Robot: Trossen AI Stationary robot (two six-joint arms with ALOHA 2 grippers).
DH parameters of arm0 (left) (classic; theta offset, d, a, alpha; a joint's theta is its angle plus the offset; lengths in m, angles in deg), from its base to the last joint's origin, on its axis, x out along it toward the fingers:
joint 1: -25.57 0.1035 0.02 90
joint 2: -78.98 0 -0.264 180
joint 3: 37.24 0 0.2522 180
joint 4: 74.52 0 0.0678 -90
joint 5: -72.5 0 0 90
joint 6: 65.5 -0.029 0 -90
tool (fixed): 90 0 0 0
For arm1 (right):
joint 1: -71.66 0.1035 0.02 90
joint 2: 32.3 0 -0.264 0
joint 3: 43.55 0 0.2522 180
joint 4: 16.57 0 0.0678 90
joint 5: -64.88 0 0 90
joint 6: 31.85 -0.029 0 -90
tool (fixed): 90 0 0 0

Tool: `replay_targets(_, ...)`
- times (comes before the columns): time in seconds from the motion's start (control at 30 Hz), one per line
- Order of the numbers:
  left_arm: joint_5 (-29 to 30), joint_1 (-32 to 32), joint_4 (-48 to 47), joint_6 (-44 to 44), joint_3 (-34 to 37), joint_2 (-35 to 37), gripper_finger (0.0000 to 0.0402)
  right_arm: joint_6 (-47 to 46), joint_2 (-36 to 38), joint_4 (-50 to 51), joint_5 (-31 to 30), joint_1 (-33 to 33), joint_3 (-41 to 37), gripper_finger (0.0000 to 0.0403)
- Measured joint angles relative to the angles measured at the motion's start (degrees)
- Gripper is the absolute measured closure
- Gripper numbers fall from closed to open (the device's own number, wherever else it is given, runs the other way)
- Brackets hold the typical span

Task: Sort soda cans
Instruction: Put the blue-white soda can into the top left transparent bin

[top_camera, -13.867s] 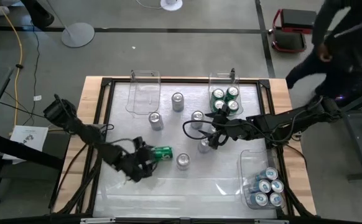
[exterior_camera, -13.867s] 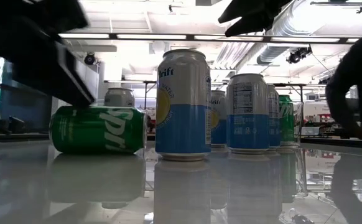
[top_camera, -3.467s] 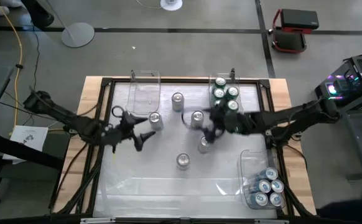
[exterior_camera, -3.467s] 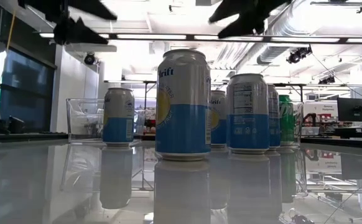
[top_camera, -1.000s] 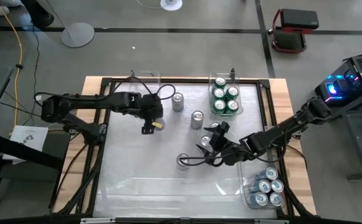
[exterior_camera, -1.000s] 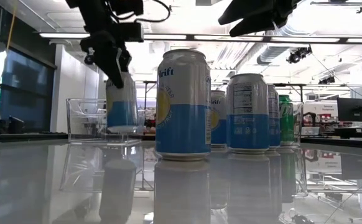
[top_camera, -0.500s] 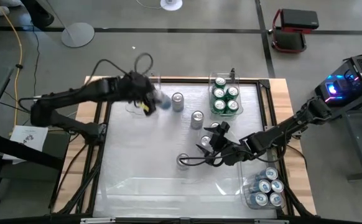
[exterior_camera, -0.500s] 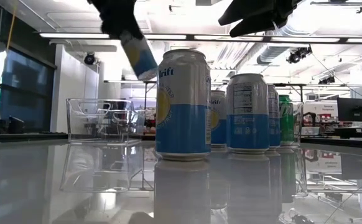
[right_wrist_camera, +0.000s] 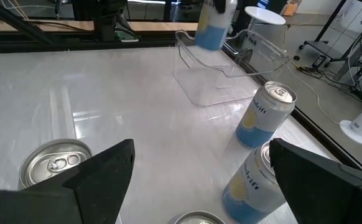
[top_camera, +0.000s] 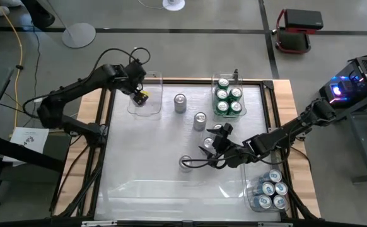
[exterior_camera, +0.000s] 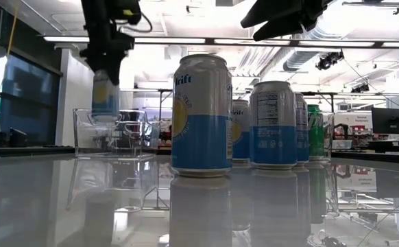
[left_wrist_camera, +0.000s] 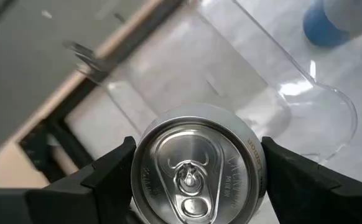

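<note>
My left gripper (top_camera: pixel 139 94) is shut on a blue-and-white soda can (exterior_camera: pixel 105 96) and holds it over the clear bin (top_camera: pixel 153 85) at the table's far left; the can's silver top (left_wrist_camera: pixel 196 168) fills the left wrist view. My right gripper (top_camera: pixel 209 146) hangs open over mid-table, just right of a standing can (top_camera: pixel 185 163), whose top (right_wrist_camera: pixel 53 163) shows beside its fingers. It touches nothing. Two more cans (top_camera: pixel 180 103) (top_camera: pixel 200 120) stand upright on their bases farther back. My left gripper pinches the can's side wall just below its top rim (left_wrist_camera: pixel 139 171) between its two fingers (left_wrist_camera: pixel 109 177), one on each opposite side. The fingers come steeply from above. The can hangs upright, lifted clear, over the clear bin's floor.
A bin of green cans (top_camera: pixel 227 101) stands at the far right. A bin of blue cans (top_camera: pixel 268 192) sits at the near right. The nearest blue-and-white can (exterior_camera: pixel 201 113) fills the low view's middle. The table's near left part is bare.
My left gripper has carried the can up from the table and toward the far left corner, rolling its wrist. The can tipped over midway and now hangs upright over the clear bin. My right gripper has moved a little toward the table's near side.
</note>
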Motion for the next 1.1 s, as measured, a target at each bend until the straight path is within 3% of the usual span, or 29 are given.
replay_targets(0.1,-3.3,1.1,-0.3,0.0,1.3,-1.8,0.0117,0.0,0.0,0.0,0.0,0.0,0.0,0.0045)
replay_targets(0.57,-3.9,-0.5,3.4,3.1,8.8,-5.4,0.0116,0.1,0.0,0.5,0.0,0.0,0.0,0.0045)
replay_targets(1.1,-6.7,-1.4,3.3,4.6,9.1,-5.3,0.0092,0.1,0.0,0.9,0.0,0.0,0.0,0.0045)
